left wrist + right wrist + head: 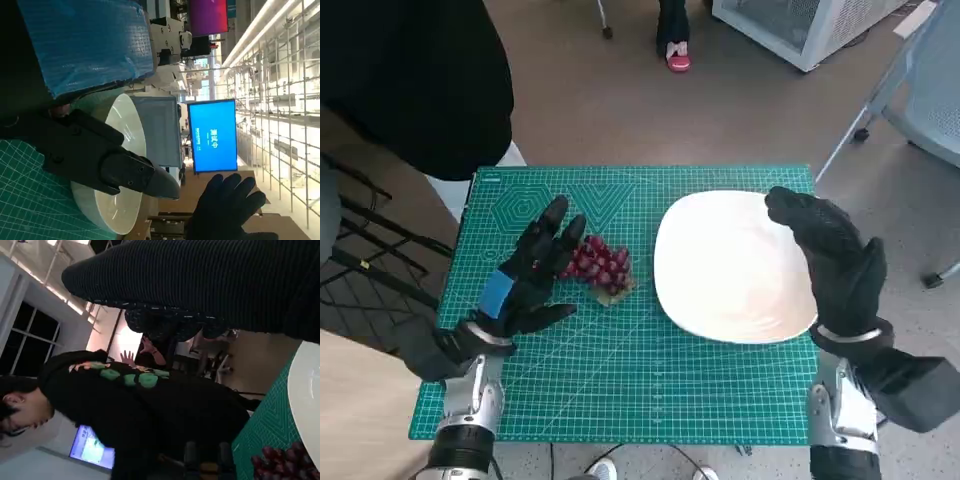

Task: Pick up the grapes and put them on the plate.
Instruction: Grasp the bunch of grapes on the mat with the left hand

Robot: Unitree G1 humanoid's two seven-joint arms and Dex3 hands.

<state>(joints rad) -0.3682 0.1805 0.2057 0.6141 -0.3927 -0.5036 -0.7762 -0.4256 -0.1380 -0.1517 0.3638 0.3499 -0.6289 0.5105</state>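
Note:
A bunch of dark red grapes [599, 265] lies on the green cutting mat [620, 380], just left of the white plate [720, 270]. My left hand [525, 275] hovers beside the grapes on their left, fingers spread toward them, holding nothing. My right hand [830, 260] hovers over the plate's right edge, fingers apart and empty. The plate [122, 150] shows past the left hand's black fingers [100, 155], with the gloved right hand [225, 210] behind. In the right wrist view the grapes [285, 465] and the plate [305, 395] sit at a corner.
A person in black stands at the table's far left corner [415, 80] and fills the right wrist view [130, 410]. A foot in a red sandal [677, 55], a white cabinet [800, 25] and a chair [920, 90] stand on the floor beyond.

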